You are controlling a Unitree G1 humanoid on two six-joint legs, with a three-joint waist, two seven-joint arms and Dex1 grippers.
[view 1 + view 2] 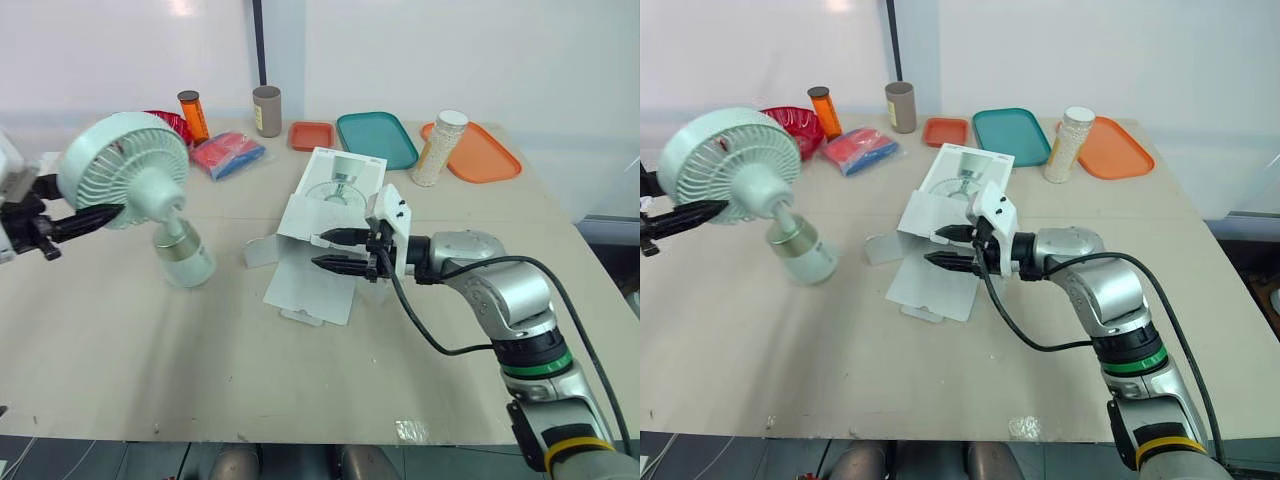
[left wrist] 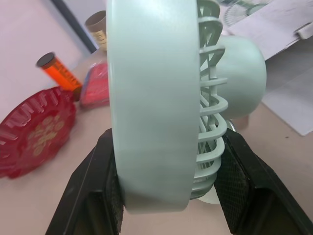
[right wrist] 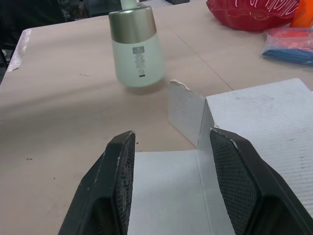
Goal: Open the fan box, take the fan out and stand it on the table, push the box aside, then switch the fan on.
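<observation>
At the left of the frame, the left gripper squeezes the round head of the pale green fan. The fan leans, and it is hard to tell if its base touches the table. In the middle, the right gripper is partly open over the flat flap of the open fan box, holding nothing.

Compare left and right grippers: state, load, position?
The left gripper is shut on the fan, gripping its head, fan tilted; the right gripper is open and empty. Left is near the table left side; right is mid-table over the box open flap. Both have black fingers.
</observation>
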